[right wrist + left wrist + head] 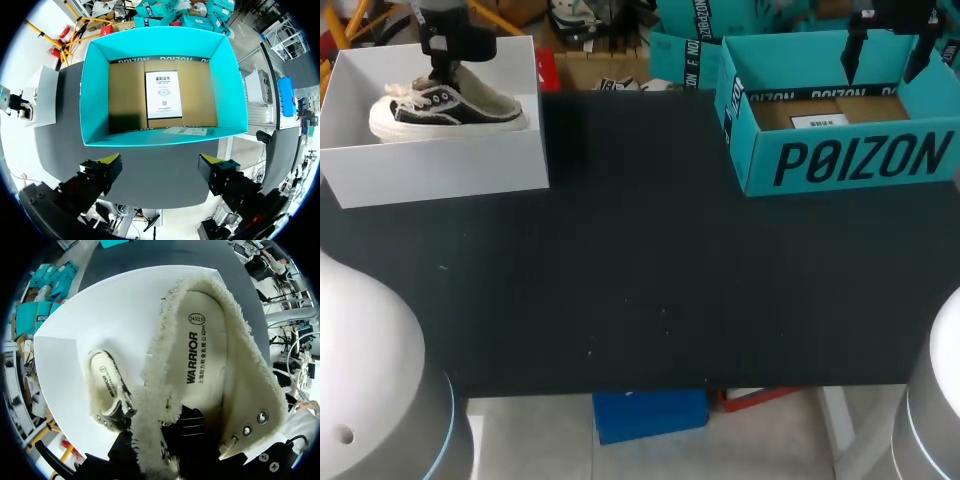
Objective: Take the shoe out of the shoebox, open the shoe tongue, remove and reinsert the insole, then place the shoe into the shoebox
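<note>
The left arm comes down from the far left corner, its left gripper (445, 72) low on the collar of the shoe (450, 110) inside the white box (440, 170); it has a grip

The right gripper (885, 55) hangs above the teal shoebox (850, 160), jaws spread wide and holding nothing

Only the left wrist view shows the insole (200, 355) seated in the fleece-lined shoe, and a second shoe (102, 385) lying beside it on the box floor

Both the head view and the right wrist view show the paper label (162, 92) on the shoebox floor
</note>
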